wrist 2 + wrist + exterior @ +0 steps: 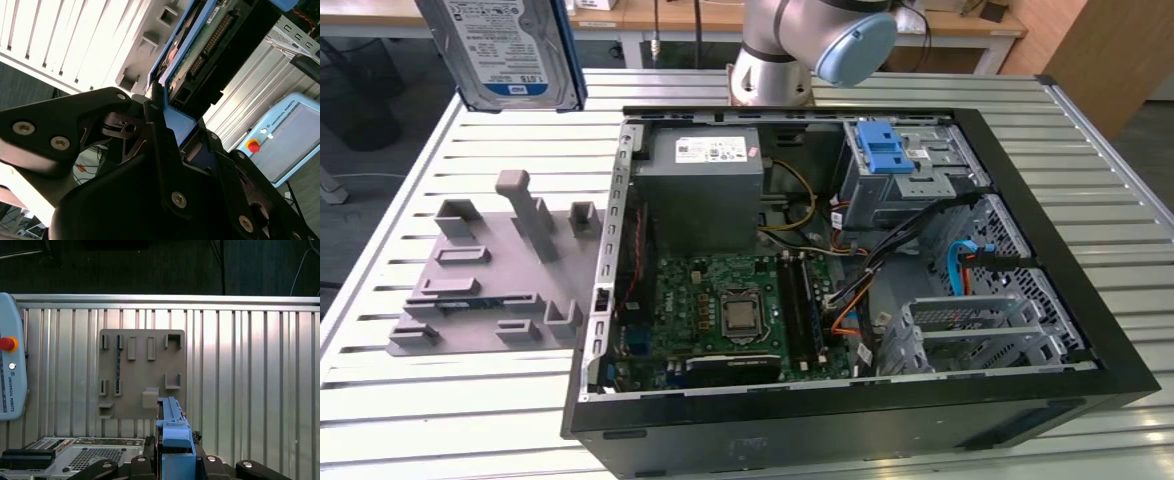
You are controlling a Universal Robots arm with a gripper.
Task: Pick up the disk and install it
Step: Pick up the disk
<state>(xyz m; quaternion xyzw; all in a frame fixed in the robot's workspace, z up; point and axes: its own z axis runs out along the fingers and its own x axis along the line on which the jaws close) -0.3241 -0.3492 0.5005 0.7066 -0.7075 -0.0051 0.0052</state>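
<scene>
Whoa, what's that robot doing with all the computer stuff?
The robot's gripper is shut on the disk, pinching its blue frame. It holds the disk up in the air over the table, above the grey holder. The open computer case sits beside the holder, on the exterior view's right. The disk is not in the case yet.

The arm (781, 40) is silver-grey and rounded, with a pale-blue round joint cap (857, 45). Its pincer (167, 112) is matte black, built of angular plates fastened by silver screws (178, 199).
</scene>
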